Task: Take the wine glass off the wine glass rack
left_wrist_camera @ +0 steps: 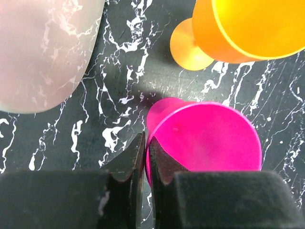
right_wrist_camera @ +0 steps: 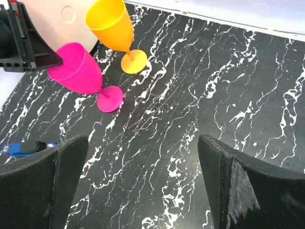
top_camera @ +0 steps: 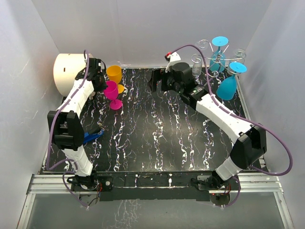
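The silver wire wine glass rack [top_camera: 206,45] stands at the back right corner. Two blue wine glasses [top_camera: 218,59] [top_camera: 228,87] and a clear one [top_camera: 196,65] hang upside down from its arms. My left gripper [top_camera: 101,80] [left_wrist_camera: 147,143] is shut on the rim of a pink wine glass [top_camera: 112,90] [left_wrist_camera: 205,138], whose foot is down by the tabletop at the back left. The pink glass also shows in the right wrist view [right_wrist_camera: 76,71]. My right gripper [top_camera: 156,81] [right_wrist_camera: 142,143] is open and empty, just left of the rack over the table.
An orange wine glass [top_camera: 114,74] [left_wrist_camera: 248,28] [right_wrist_camera: 112,28] stands upright just behind the pink one. A white cylinder [top_camera: 68,71] [left_wrist_camera: 43,47] lies at the back left. A blue object [top_camera: 93,137] [right_wrist_camera: 21,149] lies by the left edge. White walls enclose the table.
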